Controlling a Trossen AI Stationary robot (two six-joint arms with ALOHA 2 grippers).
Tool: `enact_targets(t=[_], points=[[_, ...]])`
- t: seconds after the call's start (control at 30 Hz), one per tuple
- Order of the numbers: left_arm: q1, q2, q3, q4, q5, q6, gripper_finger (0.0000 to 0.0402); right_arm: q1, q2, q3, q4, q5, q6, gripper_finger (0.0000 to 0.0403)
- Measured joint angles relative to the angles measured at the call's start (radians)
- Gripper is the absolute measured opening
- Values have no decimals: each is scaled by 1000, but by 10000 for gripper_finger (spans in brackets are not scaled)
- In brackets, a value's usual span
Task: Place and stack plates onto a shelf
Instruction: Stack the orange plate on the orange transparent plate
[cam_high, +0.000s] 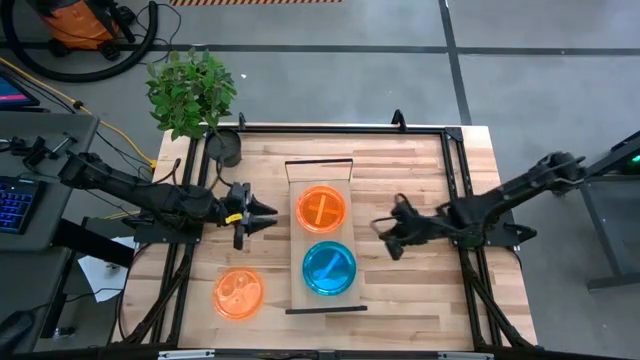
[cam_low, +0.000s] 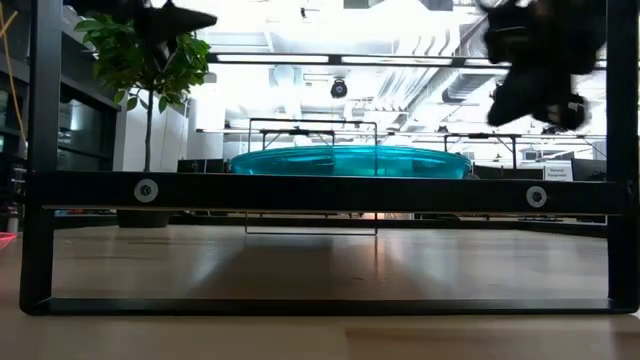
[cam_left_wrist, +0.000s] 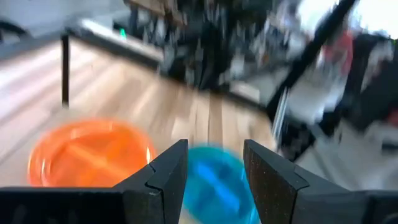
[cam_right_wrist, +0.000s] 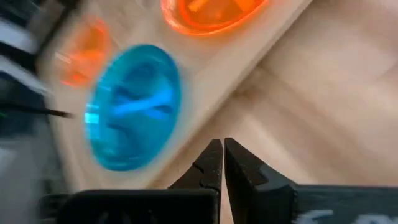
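While the shelf (cam_high: 296, 235) carries an orange plate (cam_high: 321, 208) and a teal-blue plate (cam_high: 329, 268) side by side, a second orange plate (cam_high: 238, 294) lies on the tabletop (cam_high: 420, 290) beside it. Left gripper (cam_high: 268, 216), fingers spread and empty, hovers just left of the shelf's orange plate. Right gripper (cam_high: 384, 232), fingers nearly together and empty, hangs just right of the shelf.

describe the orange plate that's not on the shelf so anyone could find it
Start at the long wooden shelf in the middle of the table. An orange plate and a teal plate sit on it. The plate you want lies alone on the tabletop, beside the shelf's teal end.
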Motion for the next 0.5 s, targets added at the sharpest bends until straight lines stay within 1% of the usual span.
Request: enact_targets(t=[0.1, 0.17, 0.23, 0.3, 0.43, 0.5], points=[[0, 29, 23, -147, 69, 26, 147, 58, -91, -120, 172, 72, 104, 0], [0, 58, 52, -270, 135, 46, 147, 84, -119, -173, 298, 135, 128, 0], [-2, 111, 86, -354, 212, 65, 147, 99, -129, -199, 364, 185, 136, 0], [-16, 164, 102, -433, 287, 95, 147, 101, -125, -200, 384, 205, 136, 0], [-75, 297, 105, -485, 427, 160, 147, 100, -117, -201, 399, 210, 120, 0], [-111, 370, 105, -479, 468, 194, 147, 99, -116, -201, 401, 209, 119, 0]])
